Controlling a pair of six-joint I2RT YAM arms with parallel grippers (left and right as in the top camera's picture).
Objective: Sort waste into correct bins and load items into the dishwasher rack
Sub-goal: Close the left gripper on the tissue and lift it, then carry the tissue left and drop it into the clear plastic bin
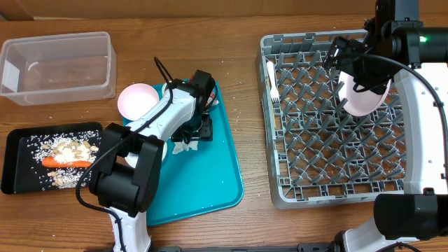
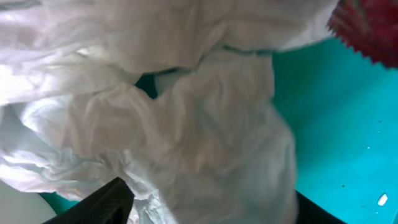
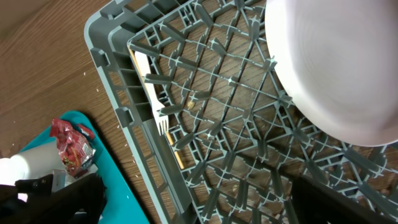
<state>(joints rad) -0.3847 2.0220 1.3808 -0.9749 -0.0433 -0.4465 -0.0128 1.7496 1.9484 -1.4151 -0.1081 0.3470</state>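
Note:
My left gripper (image 1: pixel 192 133) is low on the teal serving tray (image 1: pixel 217 175), its fingers apart around a crumpled white napkin (image 2: pixel 186 112) that lies between them (image 2: pixel 211 193). A red shiny wrapper (image 2: pixel 367 28) lies just beyond the napkin and also shows in the right wrist view (image 3: pixel 71 146). My right gripper (image 1: pixel 360 73) hovers open and empty (image 3: pixel 196 186) over the dishwasher rack (image 1: pixel 280 185). A pale bowl (image 1: pixel 365 96) rests in the rack beside it. A cream fork (image 1: pixel 271 82) lies in the rack's left side. The carrot (image 1: pixel 66 163) and rice scraps lie in the black tray (image 1: pixel 14 161).
A clear plastic tub (image 1: pixel 56 66) stands at the back left. A pale pink round dish (image 1: pixel 138 100) sits at the teal tray's far left corner, next to my left arm. Bare wood lies between the teal tray and the rack.

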